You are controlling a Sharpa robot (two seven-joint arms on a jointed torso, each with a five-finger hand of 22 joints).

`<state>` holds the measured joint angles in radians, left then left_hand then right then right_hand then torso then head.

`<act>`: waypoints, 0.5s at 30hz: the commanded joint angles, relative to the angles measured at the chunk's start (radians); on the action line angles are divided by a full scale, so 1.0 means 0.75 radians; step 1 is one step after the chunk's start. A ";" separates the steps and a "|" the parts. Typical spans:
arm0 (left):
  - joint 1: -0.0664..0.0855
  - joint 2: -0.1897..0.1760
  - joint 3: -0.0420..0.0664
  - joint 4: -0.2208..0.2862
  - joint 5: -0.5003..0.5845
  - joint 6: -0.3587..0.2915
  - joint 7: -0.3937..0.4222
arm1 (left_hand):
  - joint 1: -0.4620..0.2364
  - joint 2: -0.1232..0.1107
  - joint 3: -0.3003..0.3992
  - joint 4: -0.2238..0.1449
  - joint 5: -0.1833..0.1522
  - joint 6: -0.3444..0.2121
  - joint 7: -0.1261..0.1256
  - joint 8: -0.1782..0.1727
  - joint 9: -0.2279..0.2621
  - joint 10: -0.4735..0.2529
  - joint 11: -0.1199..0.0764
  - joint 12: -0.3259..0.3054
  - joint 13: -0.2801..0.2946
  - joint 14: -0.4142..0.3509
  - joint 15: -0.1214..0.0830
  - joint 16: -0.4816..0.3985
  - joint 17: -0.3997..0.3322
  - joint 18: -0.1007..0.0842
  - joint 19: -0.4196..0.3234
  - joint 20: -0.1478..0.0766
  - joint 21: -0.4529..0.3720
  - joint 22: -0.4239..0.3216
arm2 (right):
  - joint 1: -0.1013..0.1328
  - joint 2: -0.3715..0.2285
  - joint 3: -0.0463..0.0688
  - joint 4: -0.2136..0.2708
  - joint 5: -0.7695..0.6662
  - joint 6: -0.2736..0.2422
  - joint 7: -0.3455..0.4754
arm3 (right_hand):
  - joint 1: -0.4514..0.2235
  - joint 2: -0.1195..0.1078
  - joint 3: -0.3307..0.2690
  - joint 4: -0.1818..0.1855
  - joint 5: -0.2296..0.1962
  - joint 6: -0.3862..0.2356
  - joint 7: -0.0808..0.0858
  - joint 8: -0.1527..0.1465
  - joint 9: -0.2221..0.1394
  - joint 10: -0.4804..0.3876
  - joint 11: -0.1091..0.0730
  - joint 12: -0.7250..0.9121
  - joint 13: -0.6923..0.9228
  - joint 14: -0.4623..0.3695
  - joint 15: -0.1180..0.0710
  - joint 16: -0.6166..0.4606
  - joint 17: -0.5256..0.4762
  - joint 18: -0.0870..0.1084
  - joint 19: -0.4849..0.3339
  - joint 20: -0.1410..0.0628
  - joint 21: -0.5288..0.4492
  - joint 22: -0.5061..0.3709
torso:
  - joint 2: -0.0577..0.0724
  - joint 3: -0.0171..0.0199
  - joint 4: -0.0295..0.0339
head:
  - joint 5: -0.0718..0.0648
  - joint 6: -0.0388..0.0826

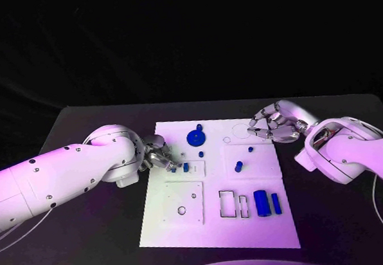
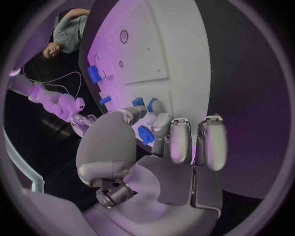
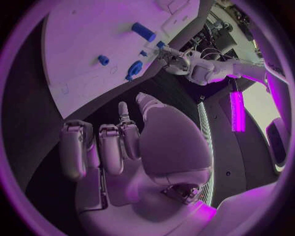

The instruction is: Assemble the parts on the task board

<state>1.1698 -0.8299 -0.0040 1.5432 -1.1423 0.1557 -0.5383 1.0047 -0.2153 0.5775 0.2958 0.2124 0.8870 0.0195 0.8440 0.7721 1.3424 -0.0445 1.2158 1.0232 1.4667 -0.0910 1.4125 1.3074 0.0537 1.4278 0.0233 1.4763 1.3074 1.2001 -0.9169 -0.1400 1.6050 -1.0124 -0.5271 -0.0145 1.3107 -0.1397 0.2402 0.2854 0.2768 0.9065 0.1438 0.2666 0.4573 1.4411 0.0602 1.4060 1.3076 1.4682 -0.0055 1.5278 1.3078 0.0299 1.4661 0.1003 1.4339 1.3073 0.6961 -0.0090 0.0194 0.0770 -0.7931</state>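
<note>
On the black tabletop [image 1: 93, 247], seen from the head, the board [image 1: 188, 226] lies at centre. The left hand [image 1: 160, 157] sits at its 9 o'clock edge, fingers curled around a small blue part [image 1: 185, 167]; whether they actually grip it I cannot tell. The right hand [image 1: 275, 125] hovers at 2 o'clock, just off the board's corner, fingers curled in and holding nothing. A blue disc [image 1: 196, 136] stands near 12, a peg [image 1: 238, 165] at centre, two blocks [image 1: 267, 202] at 4 o'clock.

From the left wrist, the left hand [image 2: 169, 147] has its fingertips close over blue pieces [image 2: 145, 133] at the board's [image 2: 178, 59] rim.

From the right wrist, the right hand [image 3: 123, 147] is clenched over bare tabletop, apart from the board [image 3: 80, 49].

Judging by this, the step is picking or seating a small part at the left edge. Next calls for a firm pinch and careful alignment with its socket.
</note>
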 commanded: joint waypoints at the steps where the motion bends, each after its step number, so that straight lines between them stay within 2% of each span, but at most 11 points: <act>1: -0.003 -0.001 -0.002 0.000 0.009 0.008 -0.013 | -0.023 0.003 -0.027 -0.002 -0.007 0.004 0.004 -0.009 0.002 0.006 0.001 0.001 -0.001 0.060 -0.005 -0.002 0.040 -0.009 0.004 -0.003 0.006 0.090 | -0.001 0.000 0.000 0.002 -0.014 0.010 0.011 | -0.002 0.009 0.001 0.004 0.008 -0.011 -0.001 0.009 0.002 -0.007 0.000 -0.007 0.137 0.095 -0.008 -0.008 0.171 0.010 0.032 -0.007 -0.006 0.231 | 0.000 -0.0005 0.0000 | 0.001 0.001; 11: -0.003 -0.016 -0.001 0.019 0.029 -0.063 0.001 | -0.106 0.018 -0.139 -0.001 -0.008 0.008 0.004 -0.014 0.009 0.007 0.001 0.001 0.001 0.059 -0.006 -0.002 0.040 -0.009 0.006 -0.005 0.006 0.093 | -0.001 -0.001 0.000 0.001 -0.014 0.009 0.011 | -0.005 0.009 0.001 0.004 0.008 -0.011 -0.001 0.009 0.002 -0.007 0.000 -0.007 0.137 0.096 -0.007 -0.007 0.173 0.010 0.032 -0.007 -0.006 0.231 | 0.001 -0.0010 -0.0004 | -0.003 0.004; 15: -0.002 -0.025 0.007 0.027 0.037 -0.091 0.007 | -0.125 0.020 -0.161 -0.001 -0.008 0.007 0.003 -0.014 0.012 0.005 0.000 -0.001 -0.002 0.059 -0.007 -0.002 0.040 -0.008 0.004 -0.006 0.005 0.091 | -0.001 -0.001 0.000 0.000 -0.014 0.009 0.011 | -0.005 0.009 0.001 0.004 0.008 -0.011 -0.001 0.009 0.002 -0.007 0.000 -0.007 0.137 0.096 -0.007 -0.007 0.173 0.010 0.032 -0.007 -0.006 0.231 | 0.000 -0.0010 0.0010 | -0.005 0.004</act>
<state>1.1675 -0.8486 -0.0001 1.5594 -1.1294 0.1215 -0.5385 0.9210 -0.2001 0.4610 0.2948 0.2124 0.8866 0.0196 0.8327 0.7799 1.3422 -0.0444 1.2158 1.0227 1.4667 -0.0910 1.4125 1.3073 0.0537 1.4277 0.0233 1.4763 1.3075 1.1998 -0.9177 -0.1400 1.6049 -1.0124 -0.5271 -0.0139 1.3107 -0.1397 0.2402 0.2854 0.2768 0.9065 0.1438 0.2705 0.4581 1.4411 0.0602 1.4060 1.3075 1.4682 -0.0055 1.5278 1.3076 0.0298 1.4661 0.1003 1.4339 1.3080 0.6961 -0.0096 0.0195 0.0744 -0.7899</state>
